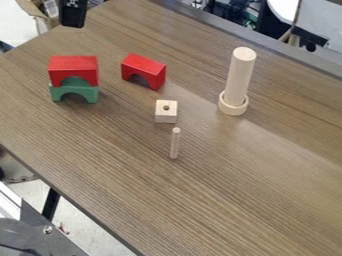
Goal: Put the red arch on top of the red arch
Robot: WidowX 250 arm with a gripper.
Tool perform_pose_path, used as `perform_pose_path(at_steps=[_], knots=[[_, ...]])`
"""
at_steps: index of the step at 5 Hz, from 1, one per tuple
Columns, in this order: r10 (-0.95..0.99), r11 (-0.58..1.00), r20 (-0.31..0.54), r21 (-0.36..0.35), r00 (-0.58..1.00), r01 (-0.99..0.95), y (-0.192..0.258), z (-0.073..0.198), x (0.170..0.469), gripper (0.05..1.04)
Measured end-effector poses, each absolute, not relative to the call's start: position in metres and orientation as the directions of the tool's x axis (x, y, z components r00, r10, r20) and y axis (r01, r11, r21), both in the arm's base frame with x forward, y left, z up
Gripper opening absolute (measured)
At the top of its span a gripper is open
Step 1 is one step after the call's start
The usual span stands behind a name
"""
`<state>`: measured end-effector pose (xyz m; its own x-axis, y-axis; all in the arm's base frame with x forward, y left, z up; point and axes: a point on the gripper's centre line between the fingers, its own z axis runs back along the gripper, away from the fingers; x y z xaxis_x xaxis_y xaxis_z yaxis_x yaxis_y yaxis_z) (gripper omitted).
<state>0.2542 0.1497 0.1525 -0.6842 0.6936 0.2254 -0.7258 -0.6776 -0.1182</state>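
In the camera view, the hand (72,14) is at the top edge, toward the left; how far open it is, or whether it holds anything, I cannot tell. Below it on the desk (220,200), one red arch (73,67) sits on a green arch (60,94). The other red arch (145,69) stands below and right of the hand, apart from that stack. Farther from the hand are a wooden block (166,116) and peg (175,144).
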Motion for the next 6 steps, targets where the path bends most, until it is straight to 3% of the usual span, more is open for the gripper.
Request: perform_pose_path(at_steps=[1, 3, 4, 6], knots=[[0.698, -0.678, 0.235, -0.09, -0.677, -0.73, 0.148, 0.144, 0.253, 0.998], [0.711, -0.636, 0.261, -0.16, -0.653, -0.755, 0.16, 0.125, 0.262, 0.998], [0.702, -0.642, 0.279, -0.148, -0.655, -0.752, 0.163, 0.117, 0.262, 0.998], [0.688, -0.675, 0.314, -0.052, -0.654, -0.736, 0.161, 0.097, 0.257, 0.999]])
